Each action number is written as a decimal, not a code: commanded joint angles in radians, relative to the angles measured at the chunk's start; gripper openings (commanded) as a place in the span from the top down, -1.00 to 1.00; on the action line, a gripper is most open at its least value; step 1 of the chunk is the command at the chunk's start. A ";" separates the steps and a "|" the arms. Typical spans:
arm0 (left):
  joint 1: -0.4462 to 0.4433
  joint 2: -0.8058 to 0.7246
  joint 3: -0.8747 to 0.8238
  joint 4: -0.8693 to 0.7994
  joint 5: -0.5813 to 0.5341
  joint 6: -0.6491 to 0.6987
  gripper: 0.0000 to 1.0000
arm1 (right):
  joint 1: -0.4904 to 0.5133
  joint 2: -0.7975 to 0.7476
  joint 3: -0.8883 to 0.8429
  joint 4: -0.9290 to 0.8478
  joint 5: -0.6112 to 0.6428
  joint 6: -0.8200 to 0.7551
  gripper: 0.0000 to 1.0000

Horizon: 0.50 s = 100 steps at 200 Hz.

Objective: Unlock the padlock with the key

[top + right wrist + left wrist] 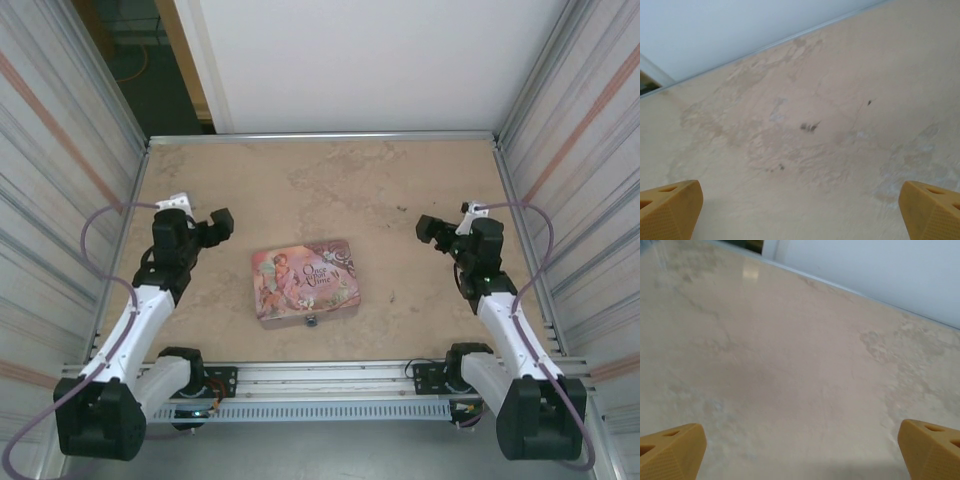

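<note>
Padlock [312, 320] sits at the pink tin's [305, 280] near edge, between and well apart from both sets of fingers. Left fingers [670, 450] and right fingers [670, 207] are spread wide, empty, over bare counter [330, 190]. Unlocking seems wholly ahead.

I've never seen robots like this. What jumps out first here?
The pink illustrated tin lying mid-table catches the eye first, with a tiny padlock at its near edge. On either side of it, the left gripper and right gripper hover open and empty above the beige marbled table.
</note>
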 commanded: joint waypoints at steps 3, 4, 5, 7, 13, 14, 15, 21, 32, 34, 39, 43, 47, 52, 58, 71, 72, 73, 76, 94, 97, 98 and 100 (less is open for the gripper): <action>0.004 -0.044 0.013 -0.148 0.144 -0.137 -0.97 | 0.008 -0.055 0.033 -0.128 -0.093 0.112 -0.98; 0.004 -0.045 0.013 -0.150 0.147 -0.139 -0.97 | 0.009 -0.056 0.034 -0.130 -0.096 0.115 -0.98; 0.003 -0.046 0.012 -0.152 0.151 -0.141 -0.97 | 0.008 -0.058 0.033 -0.132 -0.099 0.118 -0.98; 0.004 -0.049 0.012 -0.157 0.158 -0.146 -0.97 | 0.008 -0.062 0.035 -0.137 -0.106 0.124 -0.98; 0.004 -0.055 0.009 -0.172 0.175 -0.158 -0.97 | 0.011 -0.070 0.036 -0.151 -0.124 0.138 -0.98; 0.004 -0.056 0.009 -0.175 0.178 -0.160 -0.97 | 0.011 -0.072 0.037 -0.154 -0.127 0.140 -0.98; 0.004 -0.056 0.009 -0.178 0.180 -0.163 -0.97 | 0.013 -0.073 0.039 -0.157 -0.129 0.142 -0.98; 0.004 -0.061 0.008 -0.194 0.197 -0.171 -0.97 | 0.017 -0.081 0.040 -0.170 -0.144 0.156 -0.98; 0.005 -0.067 0.011 -0.222 0.237 -0.183 -0.98 | 0.026 -0.093 0.048 -0.200 -0.170 0.177 -0.98; 0.004 -0.068 0.011 -0.228 0.243 -0.186 -0.97 | 0.029 -0.094 0.050 -0.205 -0.175 0.179 -0.98; 0.004 -0.071 0.014 -0.243 0.260 -0.194 -0.97 | 0.037 -0.097 0.054 -0.218 -0.184 0.186 -0.98; 0.004 -0.071 0.014 -0.254 0.276 -0.199 -0.97 | 0.043 -0.099 0.058 -0.230 -0.189 0.192 -0.98; 0.005 -0.071 0.016 -0.264 0.292 -0.203 -0.97 | 0.047 -0.099 0.063 -0.243 -0.192 0.200 -0.98; 0.005 -0.071 0.020 -0.281 0.310 -0.208 -0.97 | 0.055 -0.097 0.071 -0.264 -0.192 0.215 -0.98; 0.004 -0.072 0.024 -0.302 0.336 -0.214 -0.97 | 0.062 -0.091 0.078 -0.283 -0.201 0.231 -0.98; 0.004 -0.068 0.034 -0.348 0.392 -0.219 -0.97 | 0.081 -0.072 0.085 -0.301 -0.242 0.262 -0.98; 0.004 -0.068 0.035 -0.351 0.397 -0.219 -0.97 | 0.083 -0.070 0.084 -0.301 -0.246 0.264 -0.98; 0.004 -0.067 0.036 -0.355 0.399 -0.220 -0.97 | 0.085 -0.069 0.084 -0.301 -0.249 0.269 -0.98; 0.005 -0.064 0.038 -0.366 0.410 -0.223 -0.97 | 0.091 -0.064 0.083 -0.299 -0.257 0.278 -0.98; 0.004 -0.051 0.064 -0.454 0.471 -0.219 -0.97 | 0.129 -0.024 0.080 -0.285 -0.315 0.314 -0.98; 0.003 -0.048 0.068 -0.468 0.480 -0.218 -0.97 | 0.137 -0.016 0.082 -0.284 -0.321 0.317 -0.98; 0.003 -0.046 0.070 -0.472 0.483 -0.217 -0.97 | 0.140 -0.013 0.083 -0.285 -0.323 0.317 -0.98; 0.002 -0.045 0.072 -0.482 0.488 -0.216 -0.97 | 0.146 -0.007 0.084 -0.284 -0.326 0.318 -0.98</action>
